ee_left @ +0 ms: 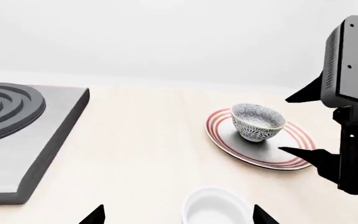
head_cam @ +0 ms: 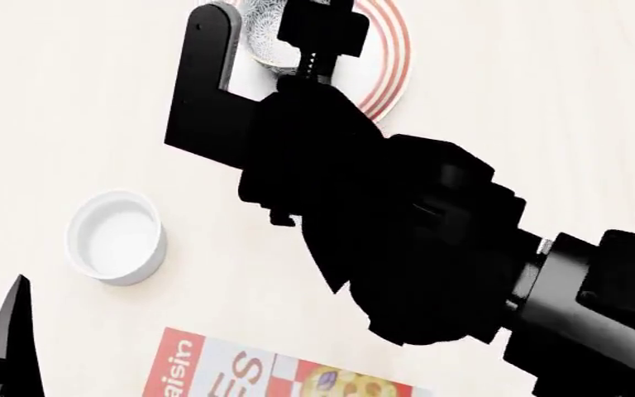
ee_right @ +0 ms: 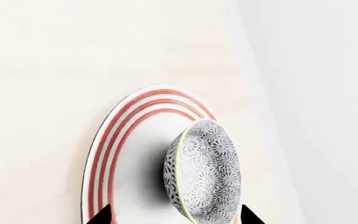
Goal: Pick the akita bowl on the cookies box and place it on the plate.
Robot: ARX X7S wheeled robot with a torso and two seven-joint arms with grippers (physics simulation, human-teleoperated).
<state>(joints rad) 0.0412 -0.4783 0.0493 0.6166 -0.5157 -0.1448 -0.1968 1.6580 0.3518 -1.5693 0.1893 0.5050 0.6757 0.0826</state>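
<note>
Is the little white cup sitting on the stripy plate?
No, the white cup stands on the bare table, apart from the plate, which holds the akita bowl.

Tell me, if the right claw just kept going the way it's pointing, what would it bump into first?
Most likely the akita bowl, which sits on the plate directly between the right gripper's fingertips in the wrist view. How far off it is, I can't tell.

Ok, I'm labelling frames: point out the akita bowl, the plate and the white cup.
akita bowl (ee_left: 257,122), left wrist view, patterned outer wall.
plate (ee_left: 294,142), left wrist view, red-ringed rim.
white cup (head_cam: 116,236), head view, inside bottom.
</note>
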